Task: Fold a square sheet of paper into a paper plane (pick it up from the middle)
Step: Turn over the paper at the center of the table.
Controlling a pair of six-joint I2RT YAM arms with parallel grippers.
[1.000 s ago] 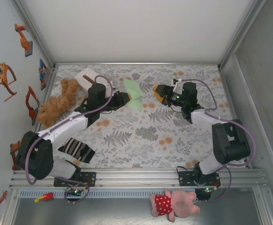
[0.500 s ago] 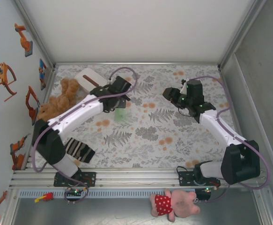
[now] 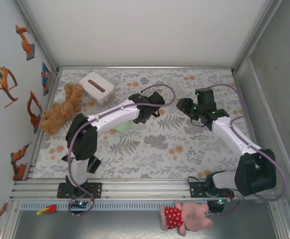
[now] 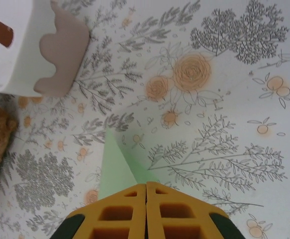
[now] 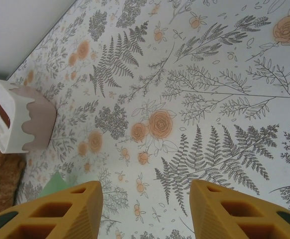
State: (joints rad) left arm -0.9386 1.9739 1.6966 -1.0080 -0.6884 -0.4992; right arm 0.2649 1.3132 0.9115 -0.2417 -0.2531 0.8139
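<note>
Left arm has swung across to the middle of the tabletop. The left claw is shut tight on the green paper, whose point sticks out ahead, toward the white box. The right claw hangs half open, empty, farther away.

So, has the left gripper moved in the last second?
Yes. In the top view the left gripper has swung round, but its tips are about as far from the white box as they were a second ago.
</note>
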